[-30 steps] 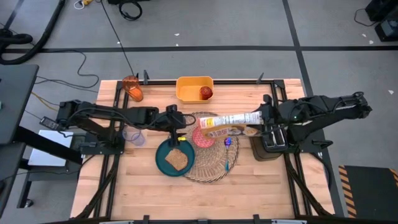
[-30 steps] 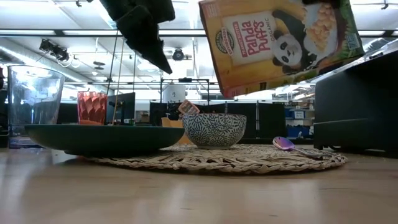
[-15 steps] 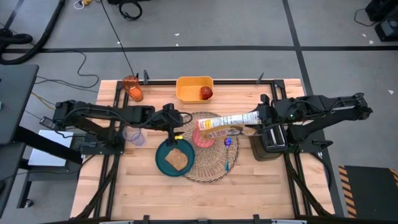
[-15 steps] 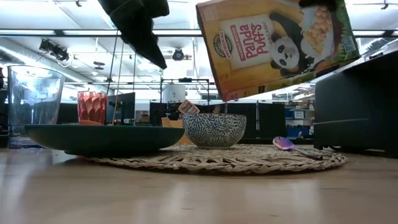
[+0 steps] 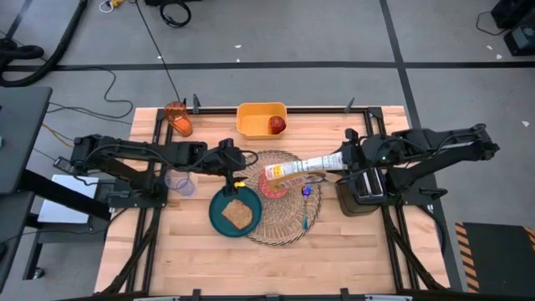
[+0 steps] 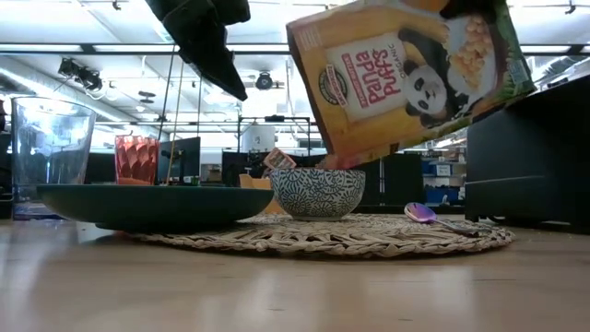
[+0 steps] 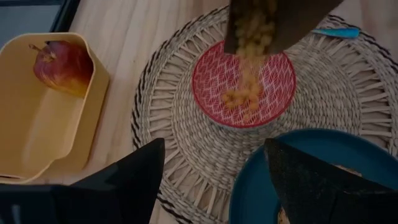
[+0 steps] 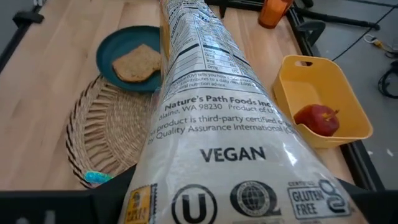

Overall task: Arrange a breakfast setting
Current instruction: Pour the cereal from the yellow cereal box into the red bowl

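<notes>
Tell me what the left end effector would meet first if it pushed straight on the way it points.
Probably the straw placemat, near the pink bowl; the open left end effector looks down at both, though depth is unclear.

The cereal box (image 6: 410,78) is yellow-orange with green edges and a black-and-white panda; its side panel is white with black print. Golden puffs (image 7: 247,93) lie in the bowl (image 7: 214,81), red inside with fine white lines, blue-and-white squiggles outside. The plate (image 5: 219,214) is teal, the toast (image 5: 237,215) brown. At twelve o'clock, a yellow tub (image 5: 251,125) holds a red apple (image 5: 276,125). The placemat (image 7: 348,93) is straw-coloured.
</notes>
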